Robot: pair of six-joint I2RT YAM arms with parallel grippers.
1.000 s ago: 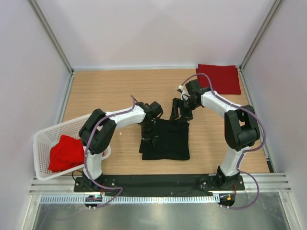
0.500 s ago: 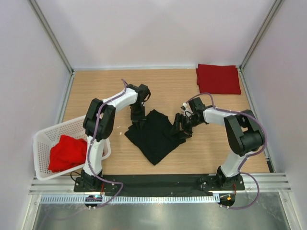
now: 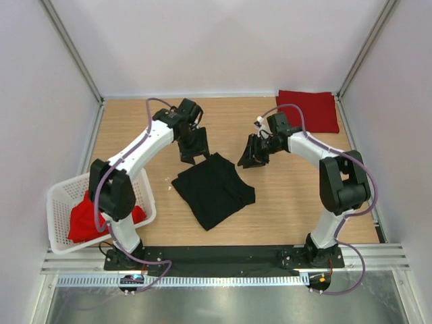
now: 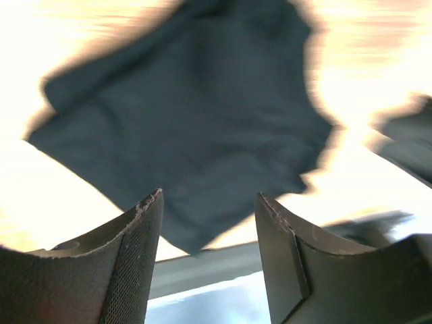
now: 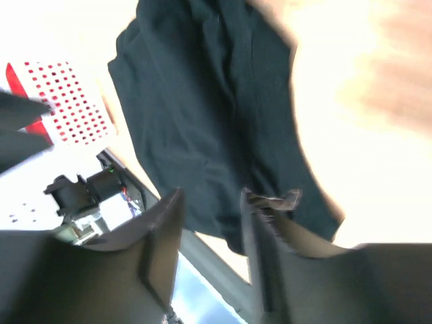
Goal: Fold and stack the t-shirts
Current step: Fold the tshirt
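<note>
Overhead: backing left tool (image 3: 194,154) and right tool (image 3: 248,160) off the black t-shirt (image 3: 212,190) since a moment ago, hovering by its far corners, leaving it lying centrally on the tabletop (image 3: 135,131). Left wrist: hanging released, empty, over black cloth. Right wrist: also gaping, gripping nothing.

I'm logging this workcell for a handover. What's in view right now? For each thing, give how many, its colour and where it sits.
black t-shirt: 1, black, lying skewed mid-table
folded red t-shirt: 1, bright red, far right corner
bunched red t-shirt: 1, bright red, inside the basket
basket: 1, white lattice, near left edge
table: 1, light wood
left gripper: 1, black, open and empty, by the black t-shirt's far left edge
right gripper: 1, black, open and empty, by its far right edge
</note>
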